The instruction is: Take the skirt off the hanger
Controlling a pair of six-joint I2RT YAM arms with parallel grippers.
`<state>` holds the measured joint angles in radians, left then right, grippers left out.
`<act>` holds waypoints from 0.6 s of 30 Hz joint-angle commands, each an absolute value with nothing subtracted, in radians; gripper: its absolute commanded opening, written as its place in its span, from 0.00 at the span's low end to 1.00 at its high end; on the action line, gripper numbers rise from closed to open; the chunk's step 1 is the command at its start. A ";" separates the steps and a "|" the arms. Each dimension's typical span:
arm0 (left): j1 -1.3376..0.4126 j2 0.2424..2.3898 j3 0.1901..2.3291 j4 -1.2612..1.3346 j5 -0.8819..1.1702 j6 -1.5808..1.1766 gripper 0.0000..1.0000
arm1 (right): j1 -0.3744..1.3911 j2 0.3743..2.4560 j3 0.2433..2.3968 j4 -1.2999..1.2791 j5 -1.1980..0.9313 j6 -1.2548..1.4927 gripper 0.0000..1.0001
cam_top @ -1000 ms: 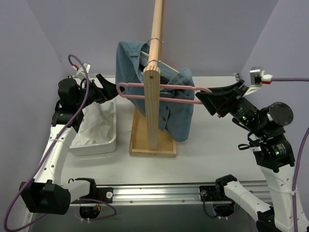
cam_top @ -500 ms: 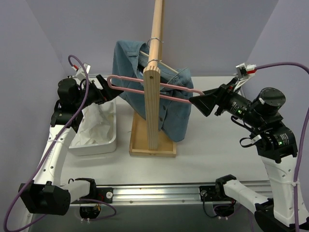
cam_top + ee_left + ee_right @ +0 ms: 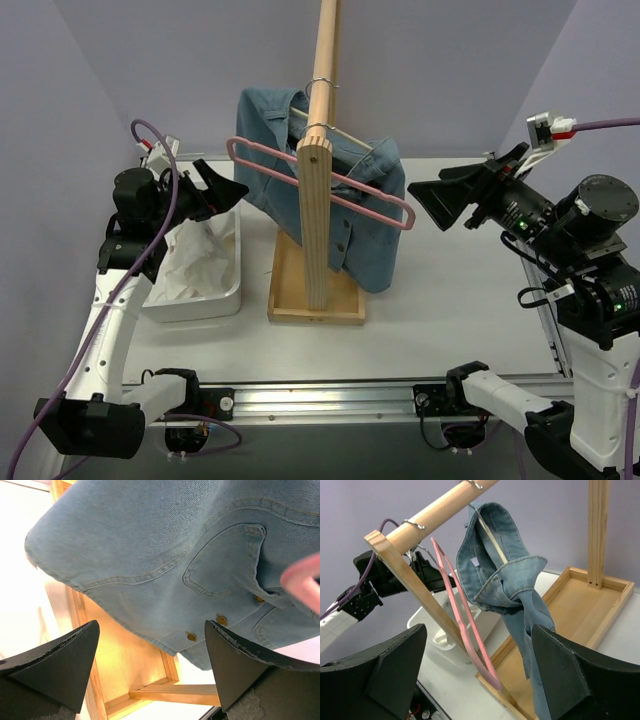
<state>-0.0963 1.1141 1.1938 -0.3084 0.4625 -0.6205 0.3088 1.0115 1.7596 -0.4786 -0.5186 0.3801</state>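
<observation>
The pink hanger (image 3: 409, 214) hangs bare and tilted on the wooden rod, in front of the denim garment. It also shows in the right wrist view (image 3: 465, 630) and as a pink blur in the left wrist view (image 3: 305, 577). The white skirt (image 3: 195, 262) lies crumpled in the white bin at the left. My left gripper (image 3: 235, 188) is open and empty, just below and left of the hanger's left end; its wrist view (image 3: 150, 665) faces the denim. My right gripper (image 3: 422, 200) is open and empty, a little right of the hanger's right end (image 3: 477, 675).
A blue denim garment (image 3: 370, 250) hangs on its own hanger from the wooden rod (image 3: 322, 60). The wooden stand's upright (image 3: 313, 220) and tray base (image 3: 315, 305) are at the middle of the table. The white bin (image 3: 190, 310) stands at the left. Purple walls enclose the table.
My right gripper has let go of the hanger's right end and drawn back to the right. The hanger now hangs free, tilted, its left end higher. My left gripper has shifted slightly.
</observation>
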 commanded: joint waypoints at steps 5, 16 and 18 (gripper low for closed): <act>-0.092 1.095 1.212 -0.316 0.431 -0.601 0.95 | 0.307 1.091 1.871 -0.485 -0.431 0.341 0.87; -0.091 1.075 1.203 -0.313 0.430 -0.603 0.95 | 0.304 1.301 1.940 -0.485 -0.540 0.186 0.79; -0.091 1.077 1.197 -0.310 0.433 -0.604 0.95 | 0.302 1.321 1.941 -0.483 -0.569 0.176 0.76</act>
<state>-0.0963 1.0992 1.1931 -0.3187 0.4408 -0.6155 0.3080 1.3243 1.9316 -0.5117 -0.5137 0.2298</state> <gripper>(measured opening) 0.946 0.773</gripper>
